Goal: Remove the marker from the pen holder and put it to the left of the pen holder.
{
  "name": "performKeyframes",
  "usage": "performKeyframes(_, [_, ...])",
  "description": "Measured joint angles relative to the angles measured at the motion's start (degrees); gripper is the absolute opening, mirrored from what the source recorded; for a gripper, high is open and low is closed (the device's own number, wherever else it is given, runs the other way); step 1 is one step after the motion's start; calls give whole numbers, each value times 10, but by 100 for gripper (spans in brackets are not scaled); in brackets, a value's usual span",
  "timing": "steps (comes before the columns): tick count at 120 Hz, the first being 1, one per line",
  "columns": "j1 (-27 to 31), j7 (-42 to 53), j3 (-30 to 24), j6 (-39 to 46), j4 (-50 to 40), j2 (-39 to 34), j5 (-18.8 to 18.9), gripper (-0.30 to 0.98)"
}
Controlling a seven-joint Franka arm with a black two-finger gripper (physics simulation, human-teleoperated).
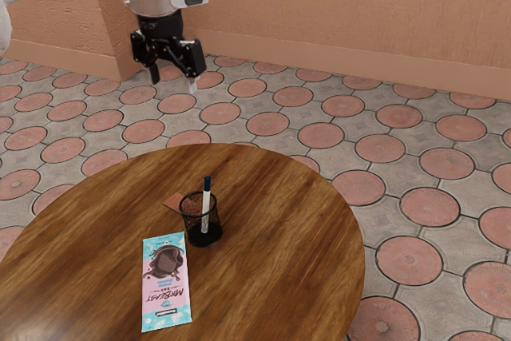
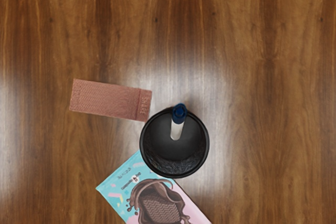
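the marker stands in the black mesh holder, leaning slightly at the rim, dark blue cap up. the gripper hangs well apart from it, higher up and toward the exterior view's left, its two fingers spread wide. just beside the holder, a pink and light-blue bar reads "mrbeast"; a small reddish-brown packet, also close to the holder, reads "share". all three lie or stand on a round wooden table.
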Motion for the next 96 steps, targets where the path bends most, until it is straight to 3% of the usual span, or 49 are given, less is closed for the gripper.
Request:
performKeyframes(35, [0,-6,2,11,-1,30,0,69])
performKeyframes(80, [0,-24,16,76,46,225,-36,69])
performKeyframes(96, [1,-31,19,60,48,233,-41,69])
